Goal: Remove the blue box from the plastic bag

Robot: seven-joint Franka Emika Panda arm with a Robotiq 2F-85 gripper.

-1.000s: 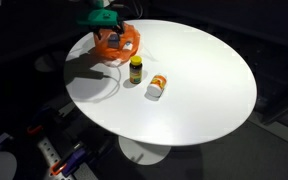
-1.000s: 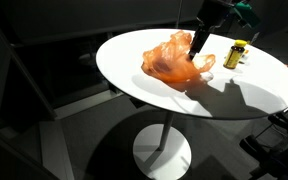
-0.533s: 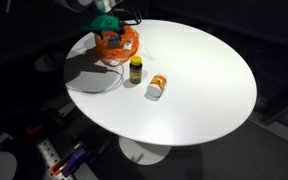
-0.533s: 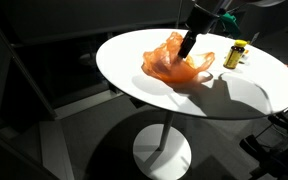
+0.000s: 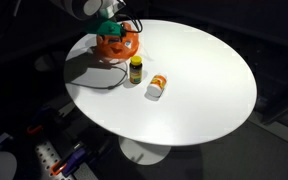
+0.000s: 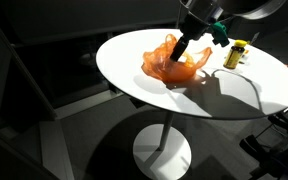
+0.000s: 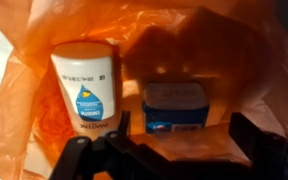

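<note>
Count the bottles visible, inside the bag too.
3. A white bottle in the orange bag, an upright bottle beside the bag, a lying bottle farther out. The bag may hide more.

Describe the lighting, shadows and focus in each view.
Wrist view: the translucent orange plastic bag tints everything warm; the small blue box is fairly sharp, the dark gripper fingers blurred. In both exterior views the round white table glows against a black room, the arm's shadow falling across it.
</note>
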